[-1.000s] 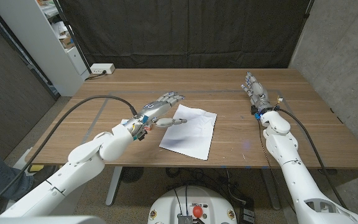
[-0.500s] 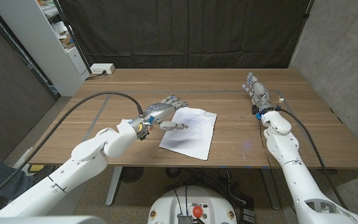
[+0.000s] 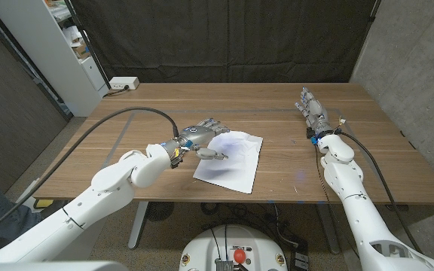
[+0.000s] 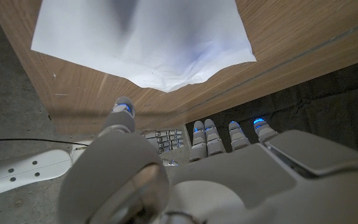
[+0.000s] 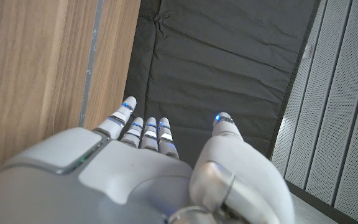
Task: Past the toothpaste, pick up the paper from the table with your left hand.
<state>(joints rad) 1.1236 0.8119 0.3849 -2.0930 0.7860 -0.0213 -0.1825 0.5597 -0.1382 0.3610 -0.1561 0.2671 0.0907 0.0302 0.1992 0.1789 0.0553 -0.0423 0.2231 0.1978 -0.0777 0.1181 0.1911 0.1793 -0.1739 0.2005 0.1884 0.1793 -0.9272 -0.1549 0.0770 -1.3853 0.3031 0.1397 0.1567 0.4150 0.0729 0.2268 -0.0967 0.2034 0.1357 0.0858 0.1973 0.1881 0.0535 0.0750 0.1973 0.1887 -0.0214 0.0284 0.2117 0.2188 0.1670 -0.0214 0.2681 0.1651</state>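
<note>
The paper (image 3: 230, 159) lies flat mid-table (image 3: 126, 143), so the left robot hand (image 3: 200, 134) hangs at its far-left corner — fingers spread, holding nothing. The right robot hand (image 3: 312, 111) waits well apart, fingers straight, empty.

Paper (image 3: 230, 159): I see it mid-table (image 3: 126, 150), toward the front edge.
Left hand (image 3: 200, 135): at the paper's left corner.
Right hand (image 3: 313, 111): far right, well apart.
</note>
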